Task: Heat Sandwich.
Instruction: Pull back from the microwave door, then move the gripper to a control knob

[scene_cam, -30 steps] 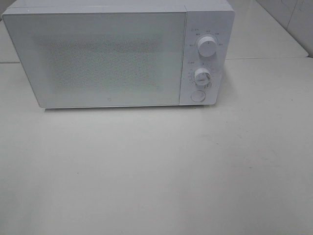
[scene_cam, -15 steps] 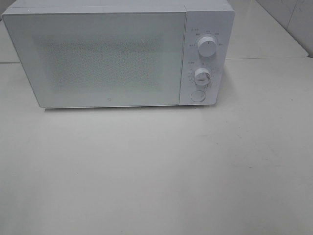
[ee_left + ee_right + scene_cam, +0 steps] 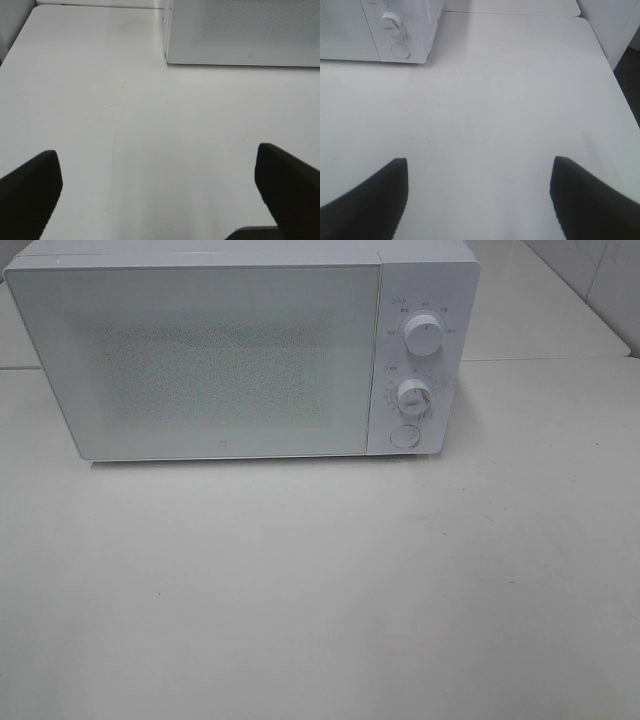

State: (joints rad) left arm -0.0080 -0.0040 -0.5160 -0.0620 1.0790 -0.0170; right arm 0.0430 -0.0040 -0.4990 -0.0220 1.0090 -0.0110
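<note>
The sandwich is out of view in every frame. A white microwave (image 3: 240, 350) stands at the back of the white table (image 3: 320, 590) with its door (image 3: 200, 360) shut. Neither arm shows in the exterior high view. In the left wrist view my left gripper (image 3: 157, 187) hangs open over bare table, short of the microwave's door (image 3: 245, 30), nothing between its black fingers (image 3: 30, 192). My right gripper (image 3: 479, 192) is also open and empty over the table, with the microwave's control panel (image 3: 400, 30) farther off.
The control panel carries two white dials (image 3: 425, 335) (image 3: 413, 396) and a round button (image 3: 404, 436). The table's right edge (image 3: 612, 75) drops to a dark floor in the right wrist view. A seam between tabletops (image 3: 540, 360) runs behind the microwave.
</note>
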